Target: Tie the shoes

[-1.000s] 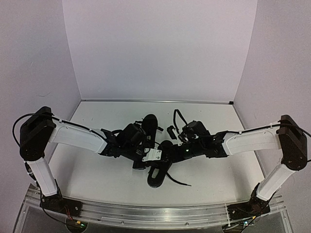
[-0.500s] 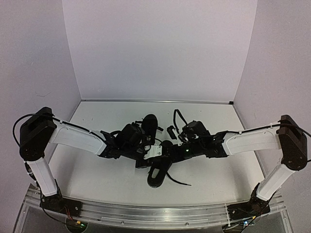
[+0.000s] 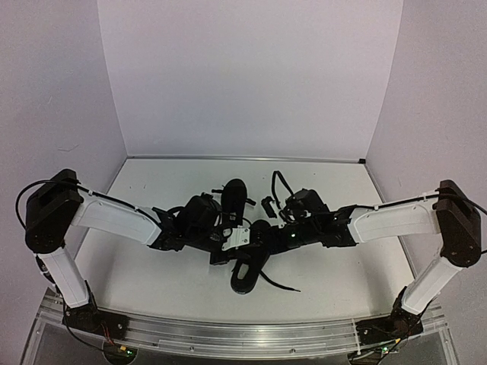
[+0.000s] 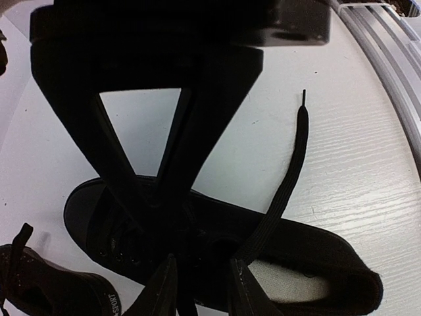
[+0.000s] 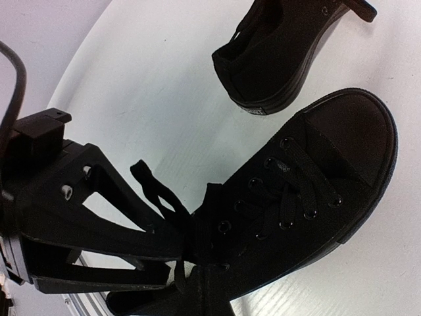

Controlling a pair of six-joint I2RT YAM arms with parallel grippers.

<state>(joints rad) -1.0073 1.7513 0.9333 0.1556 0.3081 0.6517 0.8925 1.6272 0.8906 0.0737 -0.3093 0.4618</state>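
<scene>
Two black shoes lie mid-table. The near shoe [image 3: 245,277] shows in the left wrist view [image 4: 316,257] and the right wrist view [image 5: 316,191]. The far shoe [image 3: 233,196] lies behind it [image 4: 46,283] [image 5: 283,52]. My left gripper [image 3: 228,247] hovers over the near shoe's tongue; its jaws [image 4: 202,289] stand apart with a lace strand between them. My right gripper [image 3: 262,234] [image 5: 214,289] looks shut on the near shoe's lace at the tongue. A lace loop [image 5: 150,191] stands beside the right gripper's fingers [image 5: 131,230]. One loose lace end [image 4: 289,171] trails over the table.
White walls close in the table at the back and both sides. A metal rail [image 3: 243,334] runs along the near edge [image 4: 395,66]. A black cable [image 3: 278,182] loops above the right wrist. Both arms meet over the near shoe.
My left wrist has drawn slightly to the left and turned a little over the near shoe. The right arm and both shoes have stayed put.
</scene>
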